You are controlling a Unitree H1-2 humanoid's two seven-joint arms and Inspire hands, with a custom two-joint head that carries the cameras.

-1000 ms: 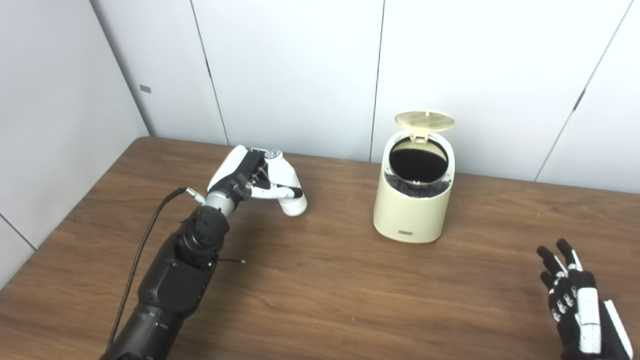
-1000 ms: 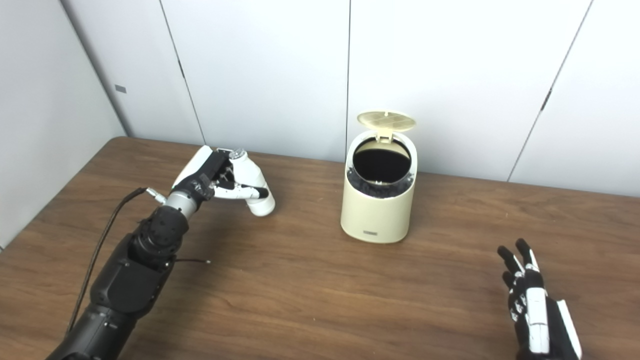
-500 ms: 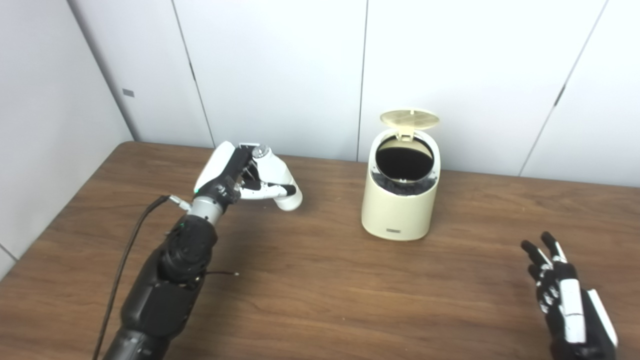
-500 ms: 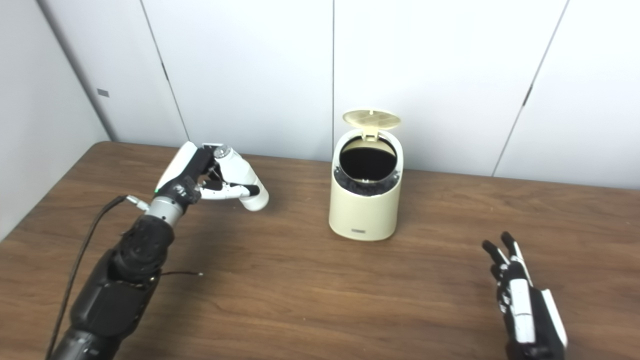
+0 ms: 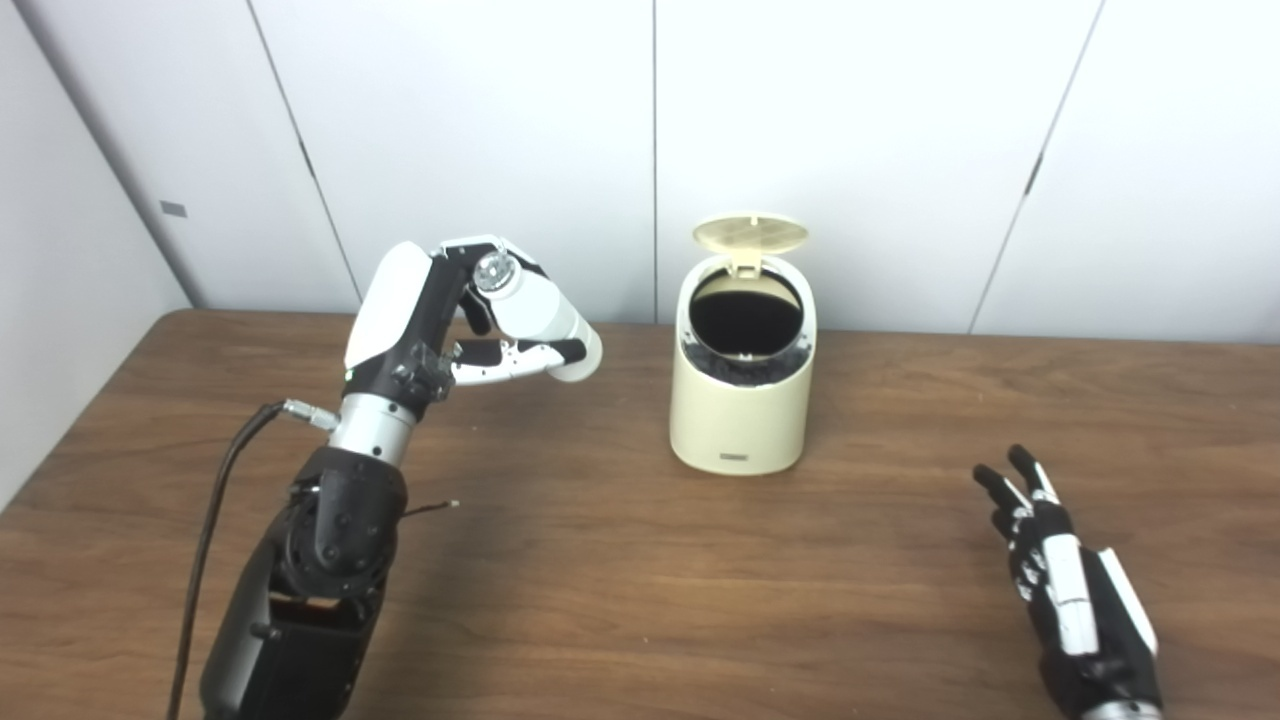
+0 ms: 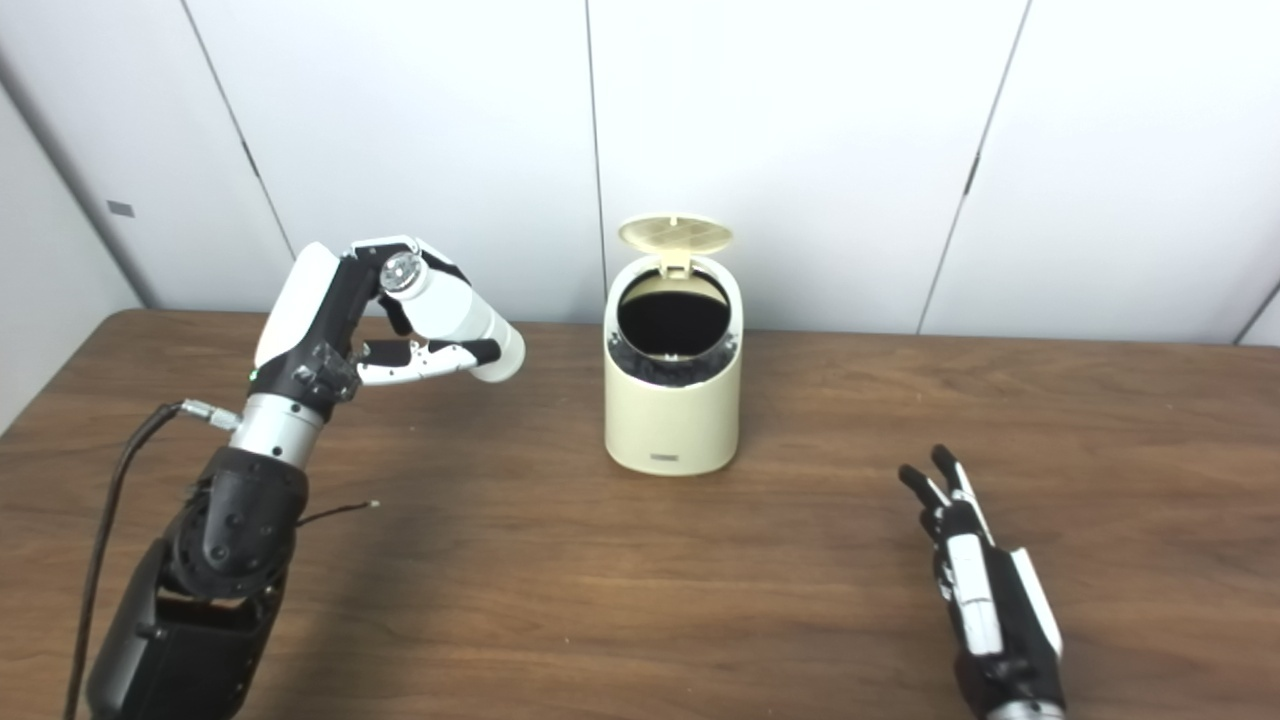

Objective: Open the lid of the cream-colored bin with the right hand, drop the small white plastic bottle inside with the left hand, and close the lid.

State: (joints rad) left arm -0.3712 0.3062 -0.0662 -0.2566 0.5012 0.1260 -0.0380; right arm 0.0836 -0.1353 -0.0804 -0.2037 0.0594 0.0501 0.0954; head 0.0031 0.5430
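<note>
— Left eye view first: what's in the bin (image 5: 740, 400)?
— Its lid (image 5: 750, 233) stands tipped up at the back and the mouth is open. Inside is dark, with a black liner showing at the rim; I can't tell if anything lies in it.
— And the bottle (image 5: 535, 318)?
— Clasped in the left hand (image 5: 450, 320), lifted off the table (image 5: 640, 580), tilted on its side, left of the bin and apart from it.
— Right hand (image 5: 1070, 590)?
— Low at the near right, fingers spread, holding nothing, well apart from the bin.
— Anything between bottle and bin?
— Only bare tabletop. A black cable (image 5: 215, 500) trails beside the left arm.
</note>
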